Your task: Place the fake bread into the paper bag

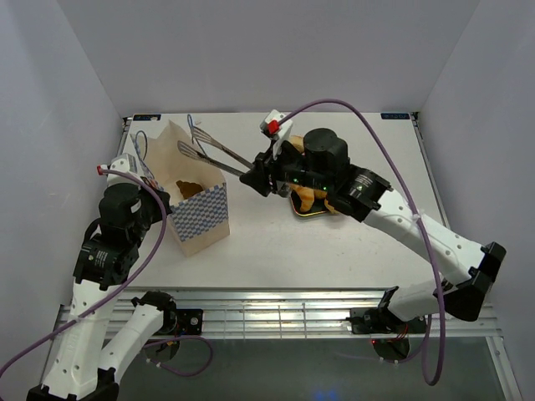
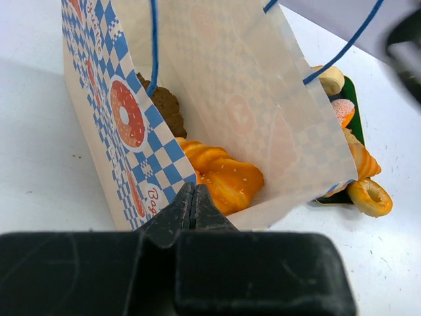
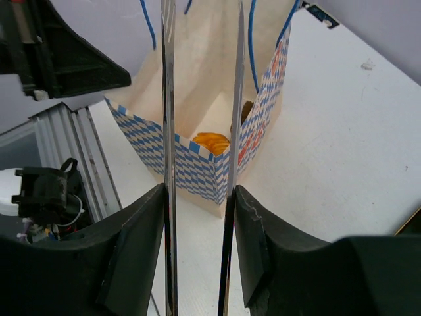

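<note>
The paper bag (image 1: 199,213) stands open at the left of the table, with a blue checkered band. An orange twisted loaf (image 2: 223,174) and a brown piece (image 2: 164,105) lie inside it. My left gripper (image 2: 193,196) is shut on the bag's rim at a corner; in the top view it (image 1: 161,199) sits at the bag's left side. My right gripper (image 1: 261,174), part open, holds metal tongs (image 1: 213,150). The tong arms (image 3: 169,131) are spread apart and hold nothing, with their tips over the bag's mouth (image 3: 197,118). More bread (image 1: 308,199) lies on the dark tray (image 1: 322,213) under the right arm.
Through the left wrist view, a ring-shaped bun (image 2: 370,196) and other pieces lie on the tray (image 2: 352,92) behind the bag. The blue string handles (image 2: 153,39) hang over the bag's mouth. White walls close in the table on three sides.
</note>
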Motion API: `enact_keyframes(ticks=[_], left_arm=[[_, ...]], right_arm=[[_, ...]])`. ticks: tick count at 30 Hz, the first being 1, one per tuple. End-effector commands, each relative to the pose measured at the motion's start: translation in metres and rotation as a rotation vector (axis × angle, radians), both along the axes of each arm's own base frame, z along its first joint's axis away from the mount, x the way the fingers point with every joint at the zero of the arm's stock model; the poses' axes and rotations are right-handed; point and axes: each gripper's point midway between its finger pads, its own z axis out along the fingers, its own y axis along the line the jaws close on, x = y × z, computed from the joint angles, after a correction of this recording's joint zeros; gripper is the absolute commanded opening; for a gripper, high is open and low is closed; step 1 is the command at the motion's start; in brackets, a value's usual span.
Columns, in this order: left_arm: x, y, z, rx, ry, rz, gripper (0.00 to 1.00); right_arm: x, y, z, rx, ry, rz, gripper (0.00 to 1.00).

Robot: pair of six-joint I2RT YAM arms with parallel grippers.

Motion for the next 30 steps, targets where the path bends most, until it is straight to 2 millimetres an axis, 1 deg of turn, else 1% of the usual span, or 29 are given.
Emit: enact_keyframes(ticks=[1, 2, 4, 5, 6, 7, 8, 9, 10, 11, 12, 15, 16, 17, 18, 19, 20, 21, 22, 23, 24, 25, 26, 27, 29, 30], left_arm=[[-0.003, 0.011, -0.006, 0.030, 0.006, 0.045, 0.00], [-0.003, 0.012, -0.006, 0.032, 0.005, 0.047, 0.00], [-0.004, 0.013, -0.007, 0.037, 0.002, 0.055, 0.00], [-0.004, 0.014, -0.009, 0.039, 0.006, 0.058, 0.00], [-0.005, 0.015, -0.009, 0.039, 0.003, 0.059, 0.00], [-0.005, 0.015, -0.011, 0.041, 0.007, 0.062, 0.00], [-0.005, 0.016, -0.012, 0.045, 0.010, 0.064, 0.00], [-0.006, 0.016, -0.012, 0.046, 0.010, 0.065, 0.00], [-0.006, 0.016, -0.013, 0.048, 0.010, 0.066, 0.00], [-0.006, 0.017, -0.012, 0.054, 0.008, 0.069, 0.00], [-0.006, 0.019, -0.013, 0.058, 0.006, 0.073, 0.00], [-0.007, 0.022, -0.010, 0.067, -0.002, 0.084, 0.00], [-0.008, 0.022, -0.010, 0.068, -0.005, 0.085, 0.00], [-0.008, 0.023, -0.009, 0.070, -0.007, 0.088, 0.00], [-0.008, 0.024, -0.009, 0.075, -0.007, 0.091, 0.00], [-0.009, 0.025, -0.008, 0.078, -0.012, 0.093, 0.00], [-0.009, 0.025, -0.007, 0.078, -0.015, 0.093, 0.00], [-0.009, 0.025, -0.008, 0.078, -0.015, 0.093, 0.00], [-0.010, 0.025, -0.007, 0.077, -0.017, 0.093, 0.00], [-0.010, 0.026, -0.006, 0.078, -0.025, 0.094, 0.00], [-0.011, 0.026, -0.006, 0.081, -0.028, 0.093, 0.00], [-0.011, 0.026, -0.006, 0.085, -0.032, 0.092, 0.00], [-0.011, 0.027, -0.006, 0.087, -0.036, 0.091, 0.00], [-0.011, 0.027, -0.006, 0.090, -0.036, 0.091, 0.00], [-0.011, 0.027, -0.008, 0.098, -0.033, 0.087, 0.00], [-0.011, 0.027, -0.008, 0.100, -0.031, 0.086, 0.00]], right_arm=[[-0.023, -0.018, 0.070, 0.175, -0.096, 0.032, 0.50], [-0.026, -0.026, 0.079, 0.194, -0.111, 0.018, 0.50], [-0.021, -0.039, 0.078, 0.193, -0.118, -0.048, 0.50], [-0.021, -0.049, 0.085, 0.208, -0.131, -0.080, 0.51], [-0.013, -0.057, 0.077, 0.193, -0.129, -0.147, 0.51], [-0.007, -0.065, 0.074, 0.187, -0.130, -0.200, 0.51], [-0.005, -0.075, 0.077, 0.194, -0.138, -0.242, 0.51], [0.004, -0.085, 0.072, 0.183, -0.138, -0.315, 0.51], [0.009, -0.090, 0.060, 0.163, -0.127, -0.351, 0.52], [0.011, -0.100, 0.058, 0.171, -0.118, -0.397, 0.52], [0.021, -0.114, 0.046, 0.152, -0.107, -0.483, 0.52], [0.037, -0.136, 0.023, 0.140, -0.052, -0.609, 0.52], [0.044, -0.150, 0.018, 0.142, -0.039, -0.657, 0.52], [0.048, -0.156, 0.001, 0.122, -0.012, -0.684, 0.52], [0.050, -0.160, -0.006, 0.130, 0.017, -0.692, 0.51], [0.059, -0.172, -0.013, 0.128, 0.030, -0.729, 0.51], [0.061, -0.175, -0.029, 0.103, 0.060, -0.729, 0.51], [0.064, -0.178, -0.035, 0.101, 0.083, -0.739, 0.51], [0.072, -0.188, -0.044, 0.091, 0.100, -0.766, 0.51], [0.074, -0.191, -0.051, 0.081, 0.116, -0.769, 0.51], [0.073, -0.191, -0.063, 0.060, 0.148, -0.764, 0.51], [0.077, -0.197, -0.071, 0.044, 0.164, -0.782, 0.51], [0.077, -0.198, -0.077, 0.031, 0.176, -0.781, 0.51], [0.076, -0.201, -0.090, 0.001, 0.197, -0.788, 0.52], [0.074, -0.204, -0.101, -0.017, 0.216, -0.792, 0.52], [0.070, -0.203, -0.110, -0.032, 0.231, -0.779, 0.52]])
